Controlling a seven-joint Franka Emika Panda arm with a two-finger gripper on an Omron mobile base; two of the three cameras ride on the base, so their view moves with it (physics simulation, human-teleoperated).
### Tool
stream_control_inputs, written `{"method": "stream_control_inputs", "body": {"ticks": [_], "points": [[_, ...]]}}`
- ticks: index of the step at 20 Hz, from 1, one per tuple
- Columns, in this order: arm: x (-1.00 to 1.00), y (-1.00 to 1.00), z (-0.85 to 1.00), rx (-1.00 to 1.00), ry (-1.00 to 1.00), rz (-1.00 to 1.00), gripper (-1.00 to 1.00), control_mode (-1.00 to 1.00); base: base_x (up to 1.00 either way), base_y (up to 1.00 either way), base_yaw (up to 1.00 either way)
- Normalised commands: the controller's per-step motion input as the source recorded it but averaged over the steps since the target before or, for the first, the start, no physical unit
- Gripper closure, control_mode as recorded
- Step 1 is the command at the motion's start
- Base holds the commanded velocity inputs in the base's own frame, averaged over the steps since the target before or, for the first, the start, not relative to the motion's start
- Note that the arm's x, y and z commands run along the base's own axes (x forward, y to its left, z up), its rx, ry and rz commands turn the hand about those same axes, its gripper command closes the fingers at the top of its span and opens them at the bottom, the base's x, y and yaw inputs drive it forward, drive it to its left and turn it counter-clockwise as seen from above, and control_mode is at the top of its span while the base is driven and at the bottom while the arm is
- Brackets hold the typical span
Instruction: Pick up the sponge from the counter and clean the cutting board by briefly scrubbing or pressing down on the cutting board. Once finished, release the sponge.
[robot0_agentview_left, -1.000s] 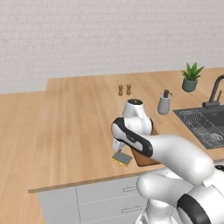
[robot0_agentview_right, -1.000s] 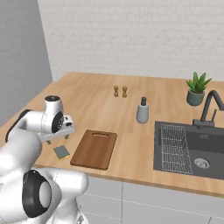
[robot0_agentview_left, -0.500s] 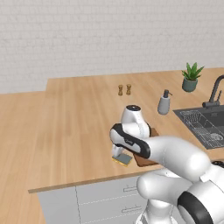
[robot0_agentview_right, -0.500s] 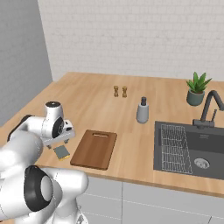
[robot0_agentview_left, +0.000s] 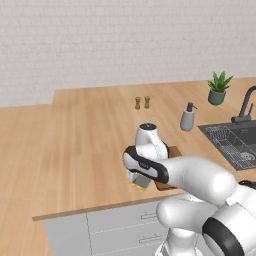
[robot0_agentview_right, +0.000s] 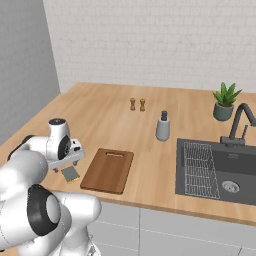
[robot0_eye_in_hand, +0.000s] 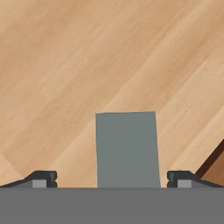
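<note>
Step in hand, by my reading: the pick of the sponge, not yet made.

The sponge lay flat on the counter, grey-blue face up, just beside the cutting board on the side away from the sink, near the counter's front edge. It did not touch the board; in the right base view a strip of light wood showed between them. In the left base view much of the sponge showed under the wrist, its yellow edge visible.

The gripper hung directly over the sponge. Fingers were spread apart, one tip on each side of the pad, with bare counter showing between each tip and the sponge's long edges. Nothing was held. A dark brown corner of the board sat past one finger, at the lower right of the hand view.

Notes for doing the grasp well (judgement, not observation):
- The sponge's long edges ran nearly parallel to the line of approach and the pad sat roughly centred in the gap, so little or no wrist correction seemed called for.
- Descend straight until the tips flank the pad's thickness; how far the tips stood above the counter could not be judged.
- Watch the finger nearest the board: drifting that way risks catching the board's edge.
- Close gently; a sponge compresses (probably), so a firm squeeze is unnecessary.
</note>
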Motion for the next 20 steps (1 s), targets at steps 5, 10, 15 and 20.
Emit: {"method": "stream_control_inputs", "body": {"ticks": [5, 10, 15, 20], "points": [[0.07, 0.0, -0.11, 0.0, 0.01, 0.0, -1.0, -1.0, 0.0, 0.0, 0.0], [0.07, 0.0, -0.12, 0.0, 0.01, 0.0, -1.0, -1.0, 0.0, 0.0, 0.0], [0.1, 0.0, -0.14, 0.0, 0.01, 0.0, -1.0, -1.0, 0.0, 0.0, 0.0], [0.13, 0.0, -0.19, 0.0, 0.01, 0.0, -1.0, -1.0, 0.0, 0.0, 0.0]]}}
